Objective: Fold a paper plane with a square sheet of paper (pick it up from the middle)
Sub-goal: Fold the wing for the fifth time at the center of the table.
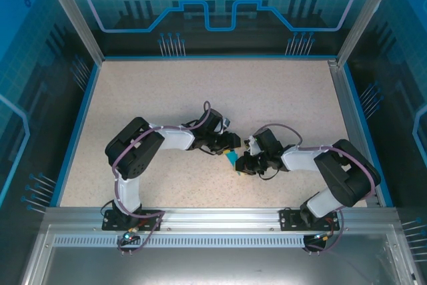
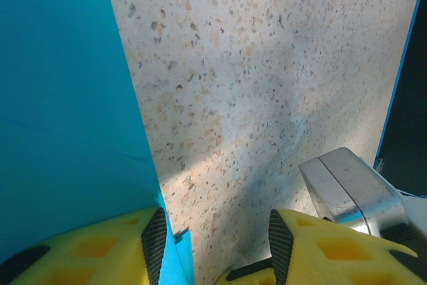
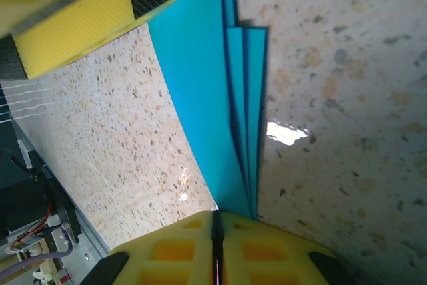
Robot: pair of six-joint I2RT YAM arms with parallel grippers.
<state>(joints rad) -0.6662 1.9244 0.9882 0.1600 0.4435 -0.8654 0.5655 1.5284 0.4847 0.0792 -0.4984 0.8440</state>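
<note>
The cyan-blue paper (image 1: 231,159) is folded into a narrow layered shape, the paper plane, and is held at the middle of the table between the two arms. My right gripper (image 3: 217,221) is shut on its narrow end, and the folded layers (image 3: 230,98) fan out away from the jaws. My left gripper (image 2: 217,248) is open. A broad cyan face (image 2: 60,111) of the paper runs along the inner side of its left pad (image 2: 153,241), and bare table shows between the pads. In the top view the left gripper (image 1: 229,143) and right gripper (image 1: 242,162) almost meet.
The speckled beige tabletop (image 1: 200,91) has a blue rim (image 1: 73,131) and clear blue-tinted walls on three sides. A metal rail (image 1: 213,215) runs along the near edge. A silver metal part (image 2: 347,188) sits close to the left gripper's right finger.
</note>
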